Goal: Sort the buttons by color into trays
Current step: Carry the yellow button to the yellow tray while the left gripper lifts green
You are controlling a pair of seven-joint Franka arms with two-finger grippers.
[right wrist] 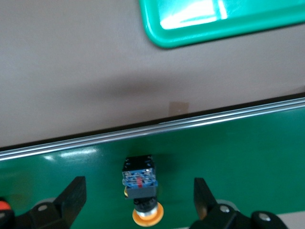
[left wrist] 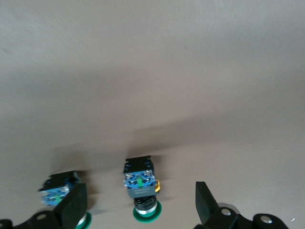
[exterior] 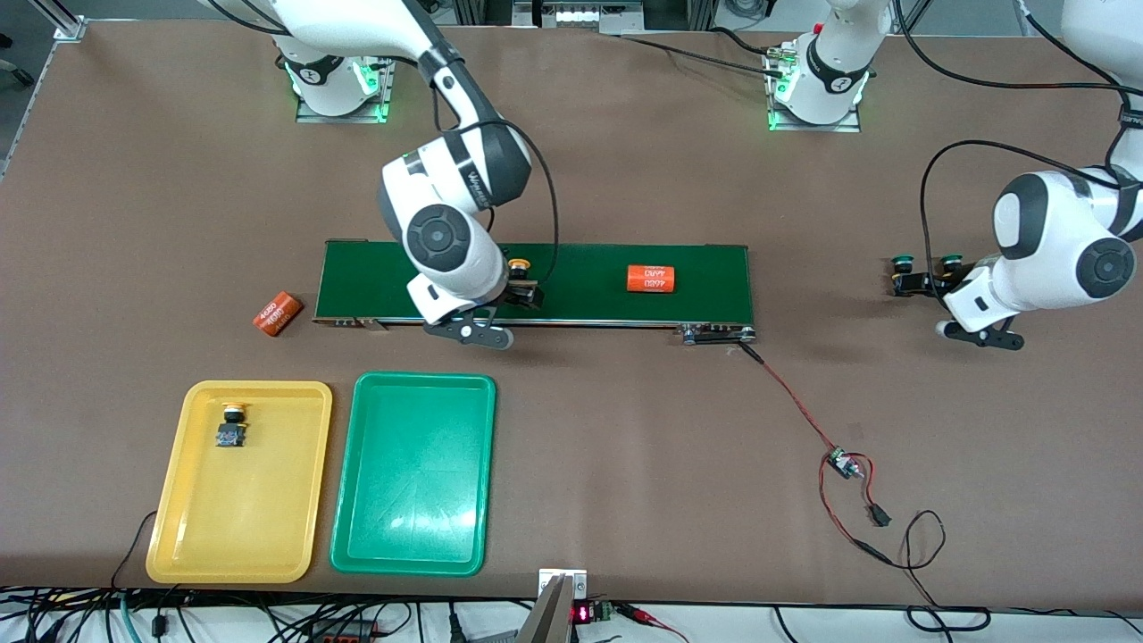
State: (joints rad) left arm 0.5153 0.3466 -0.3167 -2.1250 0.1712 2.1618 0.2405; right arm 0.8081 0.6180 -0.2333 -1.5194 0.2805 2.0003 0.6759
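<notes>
- Buttons are spread over three spots: one yellow-capped button lies in the yellow tray, in the tray's upper part at the lower left of the front view.
- A second yellow-capped button lies on the green conveyor belt in the middle of the frame, between the open fingers of the right gripper; nothing is gripped.
- Two green-capped buttons lie side by side on the desk at the right edge of the frame, toward the left arm's end.
- The left gripper is low over them with its fingers spread wide, one button between them and untouched, the other just beside one finger.
- The green tray sits beside the yellow one.
- One orange cylinder lies on the belt, another on the desk off the belt's end, toward the right arm's end.
</notes>
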